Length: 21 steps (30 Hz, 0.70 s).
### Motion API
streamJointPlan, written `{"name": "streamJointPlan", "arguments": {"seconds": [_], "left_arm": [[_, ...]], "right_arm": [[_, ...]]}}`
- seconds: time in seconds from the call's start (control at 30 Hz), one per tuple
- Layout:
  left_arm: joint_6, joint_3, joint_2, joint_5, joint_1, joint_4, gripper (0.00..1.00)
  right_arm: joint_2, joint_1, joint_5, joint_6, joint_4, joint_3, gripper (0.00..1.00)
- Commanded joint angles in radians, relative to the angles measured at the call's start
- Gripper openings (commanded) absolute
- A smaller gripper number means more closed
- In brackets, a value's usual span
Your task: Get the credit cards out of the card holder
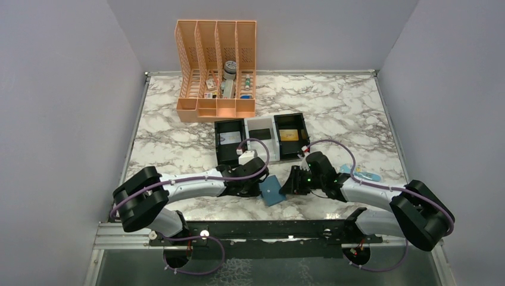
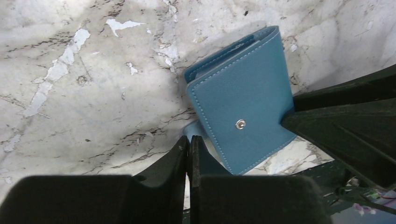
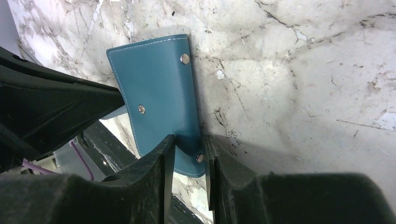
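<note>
The flat teal-blue leather card holder [image 1: 273, 190] with silver snap studs sits near the front edge of the white marble-patterned table [image 1: 357, 113], between the 2 grippers. It is tilted rather than lying flat. In the left wrist view 2 layers show along its upper edge.

The right gripper [image 3: 188, 140] has its jaws narrow, clamped on a lower corner of the card holder [image 3: 159, 88] just beside 1 stud. The left gripper [image 2: 189, 140] has its jaws pressed almost together. Its tips are just beside the card holder's [image 2: 243, 98] lower edge, and I cannot tell whether they pinch any of it.

Behind the arms stands a black-and-white 3-compartment tray [image 1: 262, 156]. A thin flat black card [image 1: 260, 134] lies in its middle white section, and a pale rectangle and a gold one lie in the sections either side. An orange slotted file rack [image 1: 217, 107] stands further back. A pale blue-and-white packet [image 1: 369, 176] lies by the right arm.
</note>
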Motion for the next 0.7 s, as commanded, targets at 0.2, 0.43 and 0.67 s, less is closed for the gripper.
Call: {"name": "streamJointPlan", "arguments": {"seconds": [0.2, 0.43, 0.67], "left_arm": [[-0.001, -0.068, -0.121, -0.004, -0.003, 0.03, 0.0], [0.095, -0.015, -0.173, -0.059, -0.003, -0.047, 0.0], [0.229, 0.068, -0.228, -0.01, -0.003, -0.049, 0.0]], "right_arm": [[-0.013, 0.004, -0.008, -0.026, -0.046, 0.031, 0.34], [-0.074, 0.004, 0.029, -0.064, -0.123, 0.081, 0.5], [-0.109, 0.003, 0.077, -0.118, -0.218, 0.162, 0.53]]}}
